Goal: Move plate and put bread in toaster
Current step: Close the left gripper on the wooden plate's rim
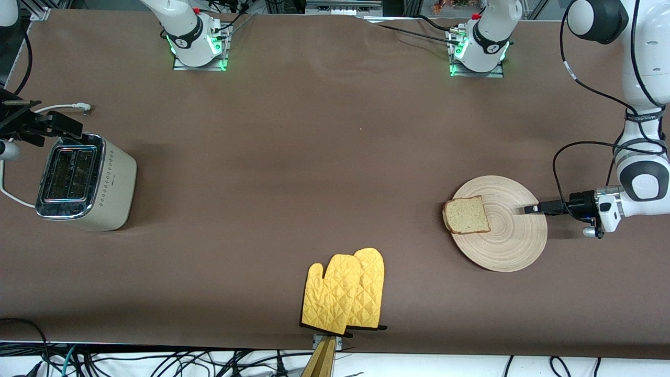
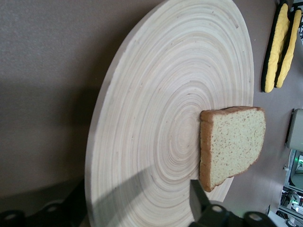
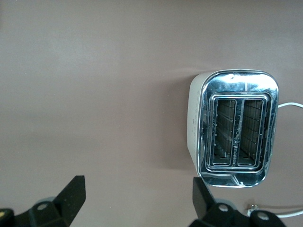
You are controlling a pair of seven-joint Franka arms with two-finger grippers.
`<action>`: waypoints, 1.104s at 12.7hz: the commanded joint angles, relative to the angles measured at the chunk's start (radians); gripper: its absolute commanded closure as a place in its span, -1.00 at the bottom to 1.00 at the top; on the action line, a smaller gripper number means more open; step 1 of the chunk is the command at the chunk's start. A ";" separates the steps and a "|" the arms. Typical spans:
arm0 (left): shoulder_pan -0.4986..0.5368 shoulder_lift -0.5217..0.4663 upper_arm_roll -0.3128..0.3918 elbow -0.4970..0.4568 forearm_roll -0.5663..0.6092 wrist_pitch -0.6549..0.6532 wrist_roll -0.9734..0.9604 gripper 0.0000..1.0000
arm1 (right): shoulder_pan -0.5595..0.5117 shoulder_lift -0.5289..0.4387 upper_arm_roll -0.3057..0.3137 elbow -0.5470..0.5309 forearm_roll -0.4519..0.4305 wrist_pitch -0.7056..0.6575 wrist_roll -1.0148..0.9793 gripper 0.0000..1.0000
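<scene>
A pair of yellow oven mitts (image 1: pixel 345 296) lies at the worktop (image 1: pixel 293 157) edge nearest the front camera, about midway along it. Farther in, toward the left arm's end of the worktop, rests the plate (image 1: pixel 510 238), with the bread (image 1: pixel 466 214) lying flat on it at the rim that faces the right arm's end, one side reaching just over that rim. The left end effector (image 1: pixel 529 209) is at the plate's rim on the side toward the left arm's end of the worktop, held low and tilted, its fingers spread apart with the rim between them and not clamped on it. Toward the right arm's end of the worktop stands the toaster (image 1: pixel 86 183), upright, its two slots empty and its white cord (image 1: pixel 10 195) trailing off toward that end. The right end effector (image 3: pixel 137 198) hangs above the toaster's edge, fingers wide apart and holding nothing.
</scene>
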 commanded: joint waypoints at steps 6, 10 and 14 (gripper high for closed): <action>-0.005 0.046 0.006 0.028 -0.032 -0.016 0.022 0.48 | -0.003 -0.013 0.005 -0.004 -0.001 -0.006 0.012 -1.00; -0.007 0.054 0.006 0.026 -0.032 -0.013 0.022 1.00 | -0.004 -0.011 0.002 -0.004 0.001 -0.006 0.009 -1.00; -0.013 0.045 -0.014 0.026 -0.061 -0.054 0.021 1.00 | -0.004 -0.010 0.000 -0.004 0.002 -0.006 0.010 -1.00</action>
